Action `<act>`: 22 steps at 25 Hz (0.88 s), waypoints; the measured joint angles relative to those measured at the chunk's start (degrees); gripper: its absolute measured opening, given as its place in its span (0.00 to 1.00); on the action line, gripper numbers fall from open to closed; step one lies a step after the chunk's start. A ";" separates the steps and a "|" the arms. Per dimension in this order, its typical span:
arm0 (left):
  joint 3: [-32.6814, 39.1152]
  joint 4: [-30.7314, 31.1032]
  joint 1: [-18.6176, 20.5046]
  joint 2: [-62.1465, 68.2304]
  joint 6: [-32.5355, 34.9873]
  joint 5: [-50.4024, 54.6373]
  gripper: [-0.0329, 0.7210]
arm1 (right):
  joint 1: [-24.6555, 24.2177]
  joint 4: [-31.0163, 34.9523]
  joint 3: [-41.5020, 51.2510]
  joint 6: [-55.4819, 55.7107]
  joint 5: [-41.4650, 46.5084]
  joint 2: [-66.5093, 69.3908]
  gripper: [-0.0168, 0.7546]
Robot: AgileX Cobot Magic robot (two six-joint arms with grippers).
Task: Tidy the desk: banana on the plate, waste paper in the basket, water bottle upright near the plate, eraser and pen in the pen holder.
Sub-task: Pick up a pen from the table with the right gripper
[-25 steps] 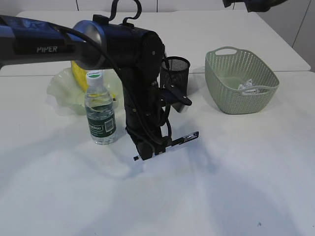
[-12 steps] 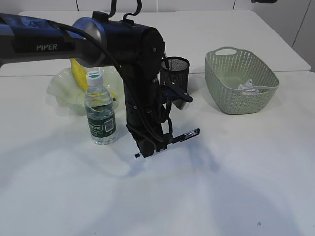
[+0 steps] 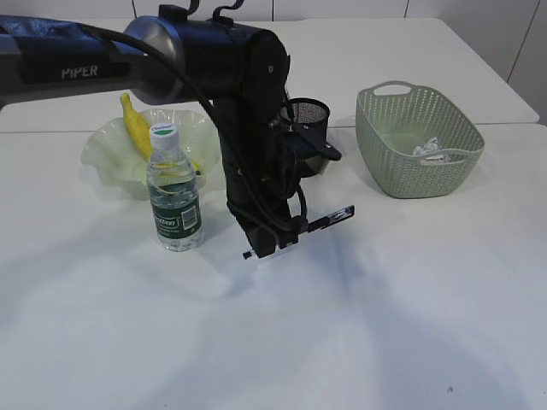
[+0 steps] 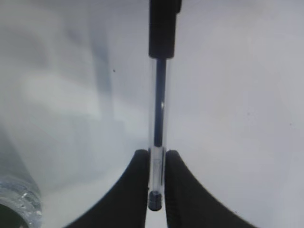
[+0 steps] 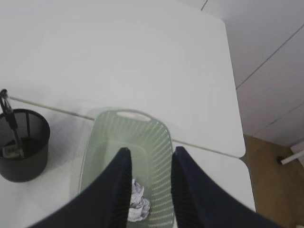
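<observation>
Left gripper (image 3: 272, 245) clamped tight on the pen (image 3: 318, 224), jaws pinching the clear barrel near one end, w/ a short stub poking out behind. Rest of the pen sticking out ahead of the fingertips (image 4: 137, 180), capped end farthest out. In the exterior view, pen held off the table, near level, long axis slanting up-right away from the gripper.

Key relation now: pen holder (image 3: 308, 124) sits beyond and above the gripper in the exterior view, back-right of it, partly hidden behind the arm's own links. Pen's free end already aimed roughly that way but lying flat, not pointing down. Judging by that, next move needs a lift plus a wrist tilt so the long axis goes near vertical over the holder's mouth. Risk, as a guess: grip so near the end leaves lots of lever, pen could swing or clip the mesh rim.

Left arm clearly the nearer one, already loaded. Right gripper (image 5: 148, 190) hanging high over the basket (image 5: 159, 142), fingers apart, nothing between them; crumpled waste paper (image 5: 137, 204) already lying in the basket below. Holder visible off to that gripper's left, something thin standing inside, can't tell what.

Elsewhere: water bottle (image 3: 173, 192) upright just left of the left gripper, next to the plate (image 3: 107, 149), banana (image 3: 135, 126) on it. Pen looks like the last job.
</observation>
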 joint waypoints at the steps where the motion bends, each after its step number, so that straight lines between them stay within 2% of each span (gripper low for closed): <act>1: -0.73 0.00 0.00 0.00 -0.10 0.00 0.10 | 0.00 0.00 0.00 -0.23 -0.90 -0.61 0.30; 9: -5.88 0.00 0.00 0.00 -0.45 0.13 0.10 | 0.00 -2.09 5.49 -2.56 -6.18 -4.28 0.30; 15: -5.87 0.18 0.00 0.00 -0.68 0.26 0.10 | 0.00 -3.76 14.38 -2.68 -14.04 -9.38 0.30; 22: -5.87 0.46 0.00 0.00 -1.02 0.26 0.10 | 0.00 -9.69 22.04 -0.94 -22.33 -14.48 0.30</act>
